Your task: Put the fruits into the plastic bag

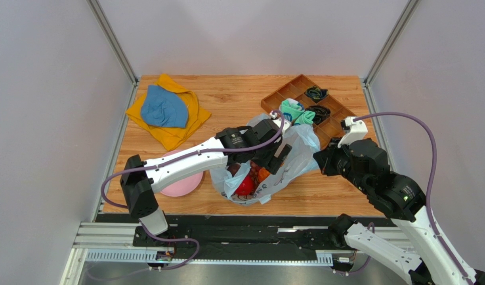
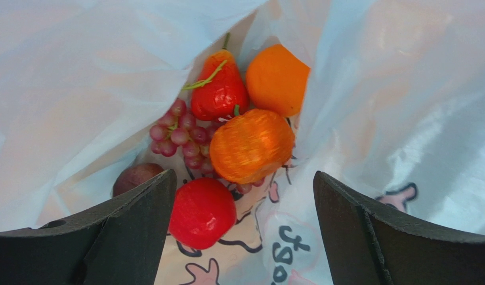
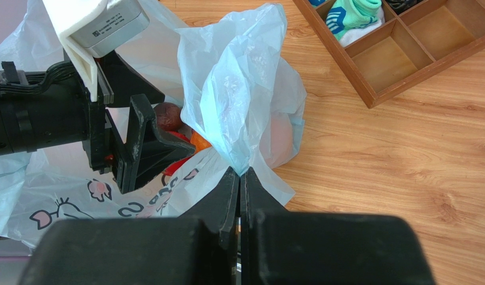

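The left jaws stand spread and empty in the mouth of the plastic bag (image 2: 405, 107). Just beyond them, inside it, lie the fruits: a red apple (image 2: 202, 212), an orange (image 2: 251, 145), grapes (image 2: 179, 133) and a plum (image 2: 136, 177). The right jaws are pressed together, pinching the bag's rim above the desk (image 3: 405, 154).

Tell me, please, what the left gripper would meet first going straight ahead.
Most likely the nearer orange in the bag, or the red apple beside it; depth is hard to judge.
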Controlling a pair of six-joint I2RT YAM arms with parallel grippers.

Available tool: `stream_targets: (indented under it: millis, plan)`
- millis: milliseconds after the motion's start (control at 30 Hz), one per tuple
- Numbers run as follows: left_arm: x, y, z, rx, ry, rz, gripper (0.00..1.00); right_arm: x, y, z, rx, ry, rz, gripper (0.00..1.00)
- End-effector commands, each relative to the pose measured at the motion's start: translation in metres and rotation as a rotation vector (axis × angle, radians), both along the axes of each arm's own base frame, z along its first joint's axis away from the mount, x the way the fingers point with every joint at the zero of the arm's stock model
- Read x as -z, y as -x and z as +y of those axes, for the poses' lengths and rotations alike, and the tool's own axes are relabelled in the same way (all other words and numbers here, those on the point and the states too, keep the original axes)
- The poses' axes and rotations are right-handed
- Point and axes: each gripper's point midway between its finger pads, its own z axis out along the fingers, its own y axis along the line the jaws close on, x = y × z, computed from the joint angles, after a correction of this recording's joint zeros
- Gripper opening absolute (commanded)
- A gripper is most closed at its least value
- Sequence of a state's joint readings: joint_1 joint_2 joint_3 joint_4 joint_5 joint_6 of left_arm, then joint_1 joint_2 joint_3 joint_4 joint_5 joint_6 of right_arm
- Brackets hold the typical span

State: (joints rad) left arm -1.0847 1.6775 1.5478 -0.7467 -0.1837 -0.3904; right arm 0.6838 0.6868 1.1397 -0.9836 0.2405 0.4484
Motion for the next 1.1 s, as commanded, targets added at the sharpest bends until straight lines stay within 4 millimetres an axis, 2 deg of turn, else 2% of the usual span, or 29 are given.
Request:
stream_targets:
  millis: [0, 100, 200, 233, 267, 333, 367, 467, 533, 567, 600, 667, 700, 767, 800, 1067]
  plan:
    - [-0.057, 0.013, -0.019, 0.104, 0.166, -0.019, 0.93, -0.009, -0.003, 0.001, 0.009, -0.029, -0.027, 0.00]
    - [-0.094, 0.029, -0.026, 0.208, 0.271, -0.041, 0.93, -0.011, -0.003, 0.001, 0.010, -0.029, -0.032, 0.00]
    - [-0.152, 0.047, -0.027, 0.304, 0.444, -0.117, 0.93, -0.013, -0.003, 0.001, 0.011, -0.030, -0.033, 0.00]
    - [-0.166, 0.051, -0.024, 0.318, 0.483, -0.135, 0.93, -0.013, -0.003, 0.001, 0.009, -0.029, -0.034, 0.00]
    - [-0.191, 0.060, -0.013, 0.332, 0.549, -0.168, 0.93, -0.014, -0.003, 0.001, 0.009, -0.030, -0.035, 0.00]
    - [-0.211, 0.065, -0.003, 0.335, 0.606, -0.208, 0.93, -0.012, -0.004, 0.002, 0.008, -0.030, -0.028, 0.00]
    - [-0.229, 0.070, 0.011, 0.324, 0.645, -0.241, 0.93, -0.012, -0.004, 0.002, 0.009, -0.029, -0.028, 0.00]
    - [-0.235, 0.071, 0.040, 0.259, 0.641, -0.270, 0.93, -0.012, -0.004, 0.003, 0.005, -0.031, -0.027, 0.00]
    - [-0.217, 0.070, 0.058, 0.207, 0.559, -0.249, 0.91, -0.012, -0.005, 0.003, 0.007, -0.030, -0.026, 0.00]
    - [-0.211, 0.060, 0.073, 0.124, 0.511, -0.277, 0.91, -0.013, -0.004, 0.004, 0.005, -0.031, -0.027, 0.00]
    - [-0.192, 0.061, 0.085, 0.100, 0.435, -0.252, 0.90, -0.013, -0.004, 0.004, 0.004, -0.032, -0.028, 0.00]
    - [-0.179, 0.062, 0.098, 0.059, 0.389, -0.232, 0.88, -0.012, -0.004, 0.004, 0.004, -0.029, -0.024, 0.00]
    - [-0.165, 0.067, 0.100, 0.069, 0.362, -0.206, 0.87, -0.011, -0.005, 0.004, 0.007, -0.028, -0.022, 0.00]
    - [-0.161, 0.080, 0.100, 0.102, 0.394, -0.171, 0.86, -0.008, -0.005, 0.004, 0.007, -0.022, -0.015, 0.00]
    - [-0.152, 0.084, 0.096, 0.120, 0.396, -0.153, 0.86, -0.007, -0.006, 0.004, 0.007, -0.018, -0.012, 0.00]
    - [-0.130, 0.116, 0.081, 0.252, 0.413, -0.028, 0.83, -0.005, -0.006, 0.007, 0.001, -0.017, 0.002, 0.00]
